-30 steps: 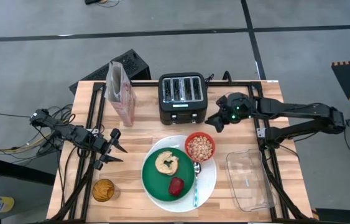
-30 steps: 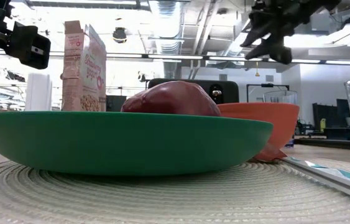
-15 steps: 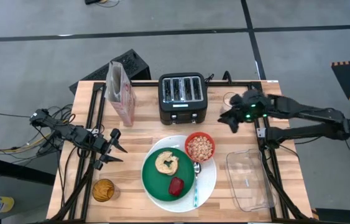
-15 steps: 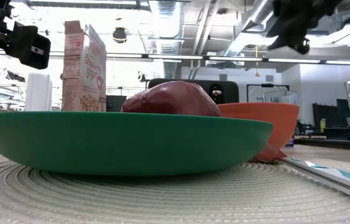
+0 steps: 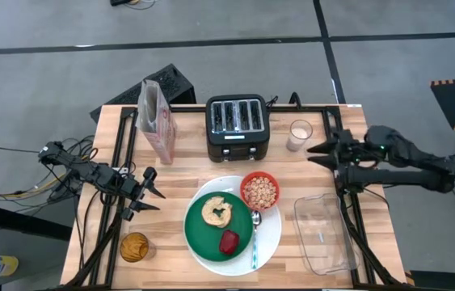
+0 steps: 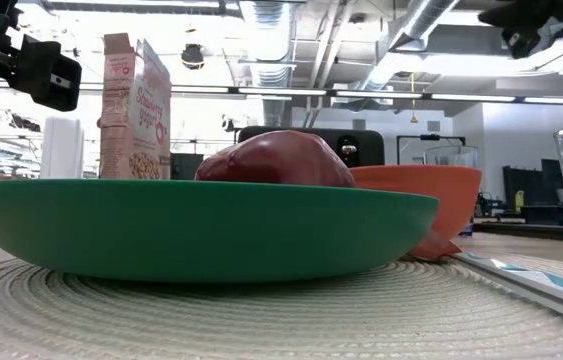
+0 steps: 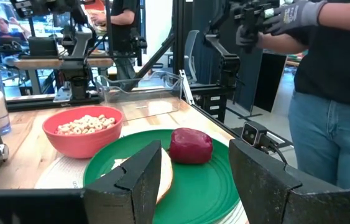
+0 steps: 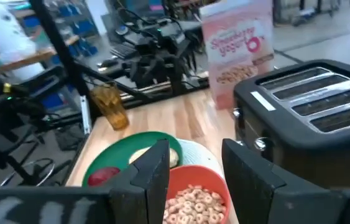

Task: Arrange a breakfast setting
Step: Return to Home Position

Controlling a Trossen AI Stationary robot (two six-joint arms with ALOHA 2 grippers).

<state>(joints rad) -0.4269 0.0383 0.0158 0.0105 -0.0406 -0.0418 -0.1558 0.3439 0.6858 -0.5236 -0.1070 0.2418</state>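
A green plate [image 5: 216, 227] lies on a large white plate [image 5: 268, 235] at the table's near middle. On it rest a toasted bagel [image 5: 216, 211] and a small red food piece [image 5: 229, 241]. A red bowl [image 5: 259, 191] of cereal sits on the white plate's far right. A teal-handled spoon [image 5: 254, 242] lies on its right side. My left gripper [image 5: 153, 195] is open and empty to the left of the plates. My right gripper [image 5: 318, 154] is open and empty at the table's far right, near a glass of milk [image 5: 298, 134].
A black toaster [image 5: 238, 128] stands at the far middle, a cereal box [image 5: 156, 121] to its left. A glass of amber drink [image 5: 134, 246] stands near left. A clear plastic tray [image 5: 324, 234] lies near right. A person [image 7: 324, 93] stands beyond the table.
My right gripper has drawn back from beside the toaster toward the table's right edge, uncovering the glass of milk. It has stayed open and empty. Nothing on the table has moved.
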